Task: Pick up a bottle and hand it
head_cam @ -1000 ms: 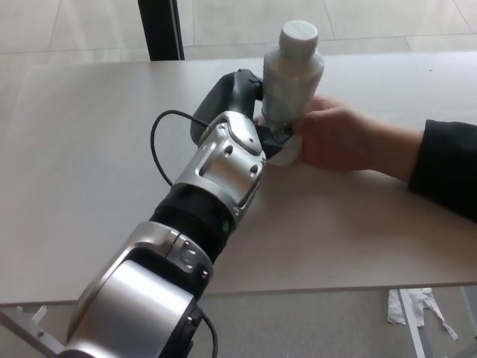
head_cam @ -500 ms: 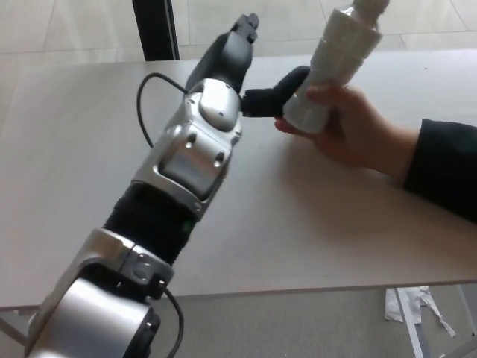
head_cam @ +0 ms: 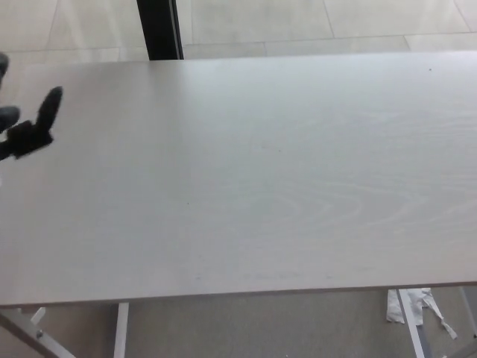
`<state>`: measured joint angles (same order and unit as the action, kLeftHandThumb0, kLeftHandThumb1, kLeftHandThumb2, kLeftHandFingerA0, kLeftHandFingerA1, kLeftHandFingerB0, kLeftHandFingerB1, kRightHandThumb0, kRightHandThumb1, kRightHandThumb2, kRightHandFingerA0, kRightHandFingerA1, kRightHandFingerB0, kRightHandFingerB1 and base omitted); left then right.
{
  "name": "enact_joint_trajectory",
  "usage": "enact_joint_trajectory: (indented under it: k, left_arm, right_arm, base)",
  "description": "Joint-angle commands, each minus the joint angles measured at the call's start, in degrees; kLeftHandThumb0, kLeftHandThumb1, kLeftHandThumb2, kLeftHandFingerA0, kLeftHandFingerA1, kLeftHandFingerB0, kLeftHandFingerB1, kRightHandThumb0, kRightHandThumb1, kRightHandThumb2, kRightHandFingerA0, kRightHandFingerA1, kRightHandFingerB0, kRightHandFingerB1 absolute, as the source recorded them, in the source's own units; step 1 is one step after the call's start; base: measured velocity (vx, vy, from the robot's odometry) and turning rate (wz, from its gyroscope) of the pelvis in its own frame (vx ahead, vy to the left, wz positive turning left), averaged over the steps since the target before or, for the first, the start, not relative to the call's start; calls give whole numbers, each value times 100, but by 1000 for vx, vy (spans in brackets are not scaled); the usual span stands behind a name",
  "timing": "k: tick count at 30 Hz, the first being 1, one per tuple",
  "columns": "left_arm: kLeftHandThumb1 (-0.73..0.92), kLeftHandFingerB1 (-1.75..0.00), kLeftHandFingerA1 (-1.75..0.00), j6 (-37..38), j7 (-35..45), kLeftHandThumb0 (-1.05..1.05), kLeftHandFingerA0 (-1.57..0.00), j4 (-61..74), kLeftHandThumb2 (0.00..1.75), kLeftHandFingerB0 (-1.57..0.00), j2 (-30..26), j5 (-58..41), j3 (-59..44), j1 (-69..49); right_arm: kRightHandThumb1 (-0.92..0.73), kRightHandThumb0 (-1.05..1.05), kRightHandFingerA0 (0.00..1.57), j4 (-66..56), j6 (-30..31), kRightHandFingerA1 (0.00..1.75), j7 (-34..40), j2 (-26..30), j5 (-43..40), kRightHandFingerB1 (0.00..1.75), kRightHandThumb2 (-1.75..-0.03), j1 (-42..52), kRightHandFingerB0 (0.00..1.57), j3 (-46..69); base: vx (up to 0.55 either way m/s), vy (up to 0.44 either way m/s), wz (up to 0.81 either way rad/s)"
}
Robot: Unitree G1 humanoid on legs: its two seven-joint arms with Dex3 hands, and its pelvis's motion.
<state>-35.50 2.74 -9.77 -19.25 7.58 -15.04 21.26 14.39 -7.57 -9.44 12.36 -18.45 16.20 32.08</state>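
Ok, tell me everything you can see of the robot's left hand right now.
Only a small part of the left hand shows, at the far left edge of the head view, over the left end of the pale wood-grain table. It looks matte black. One thick finger points up and slightly right, with a blocky knuckle part below it and another rounded tip cut off by the frame edge. The fingers are spread apart and hold nothing. It does not touch the table.

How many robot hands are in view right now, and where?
1. Only the left hand shows, at the far left edge of the picture over the table, its black fingers spread apart and holding nothing. The right hand is out of frame.
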Motion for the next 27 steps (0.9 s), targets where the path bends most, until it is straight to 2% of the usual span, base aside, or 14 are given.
enact_joint_trajectory:
  k: [1, 3, 5, 7, 8, 9, 11, 12, 13, 17, 18, 19, 23, 27]
  left_arm:
    - [56, -13, -65, 2069, 644, -81, 0, -2081, 94, 0, -2209, -2454, -6507, -3599]
    - [65, -10, -96, 2470, 282, -77, -75, -2602, 72, 0, -2213, -2545, -6464, -3725]
    - [55, -21, -96, 2630, 85, -83, -59, -2565, 95, 0, -1950, -2590, -6489, -3884]
    - [67, -20, -110, 2651, 171, -78, -38, -2497, 60, 0, -1718, -2598, -6350, -3964]
    - [51, -21, -90, 2607, 184, -80, -51, -2521, 93, 0, -1608, -2583, -6237, -3990]
    - [52, -20, -83, 2509, 201, -84, -35, -2518, 93, -1, -1477, -2628, -6181, -3975]
    - [51, -20, -84, 2227, 355, -80, -35, -2375, 92, 0, -1272, -2779, -6207, -3936]
    - [47, -23, -61, 2281, 468, -74, -3, -2402, 90, 0, -999, -2746, -5949, -3959]
    - [48, -25, -62, 2266, 530, -73, -3, -2263, 91, 0, -651, -2663, -5666, -3988]
    - [47, -50, -67, 856, 1191, -68, -5, 37, 95, -1, 196, -2243, -4490, -4567]
    - [68, -47, -97, 818, 1118, -67, -8, 148, 61, -14, 112, -2022, -4265, -4560]
    - [68, -44, -86, 828, 1235, -67, -22, 36, 59, -17, -35, -1958, -4110, -4519]
    - [55, -41, -67, 1109, 1909, -70, -67, -480, 58, -38, -304, -2011, -3583, -4414]
    - [44, -50, -68, 1569, 2640, -67, -60, -925, 80, -26, -325, -1845, -2820, -4549]
  right_arm:
    - [-57, -43, 76, 366, 277, 51, 72, 442, -396, 34, -57, 189, 41, 671]
    - [-58, -44, 94, 397, 296, 66, 93, 459, -341, 34, -59, 196, 42, 647]
    - [-58, -43, 86, 181, 405, 59, 146, 440, -258, 33, -58, 304, 41, 592]
    - [-57, -42, 77, 265, 369, 62, 109, 437, -326, 33, -57, 281, 41, 633]
    - [-47, -50, 69, 264, 318, 66, 143, 442, -275, 47, -80, 287, 34, 630]
    - [-56, -43, 77, 350, 260, 62, 118, 447, -312, 33, -57, 250, 41, 657]
    - [-46, -52, 64, 450, 185, 64, 113, 442, -326, 47, -80, 222, 36, 678]
    - [-57, -44, 77, 423, 159, 59, 81, 434, -338, 34, -58, 266, 42, 687]
    - [-45, -50, 89, 410, 197, 84, 68, 417, -356, 47, -80, 289, 34, 682]
    - [-57, -43, 91, 404, 217, 79, 63, 379, -280, 33, -57, 333, 42, 646]
    - [-57, -42, 81, 347, 338, 63, 22, 364, -401, 33, -57, 337, 41, 696]
    - [-56, -43, 85, 257, 415, 121, 85, 338, -379, 34, -57, 360, 41, 698]
    - [-46, -49, 102, 288, 497, 118, 89, 339, -333, 46, -79, 334, 33, 736]
    - [-55, -44, 100, 560, 324, 134, -77, 382, -382, 33, -58, 340, 40, 814]
  base:
    - [0, 0, 0]
    - [0, 0, 0]
    - [0, 0, 0]
    - [0, 0, 0]
    - [0, 0, 0]
    - [0, 0, 0]
    - [0, 0, 0]
    - [0, 0, 0]
    - [0, 0, 0]
    - [0, 0, 0]
    - [0, 0, 0]
    - [0, 0, 0]
    - [0, 0, 0]
    - [0, 0, 0]
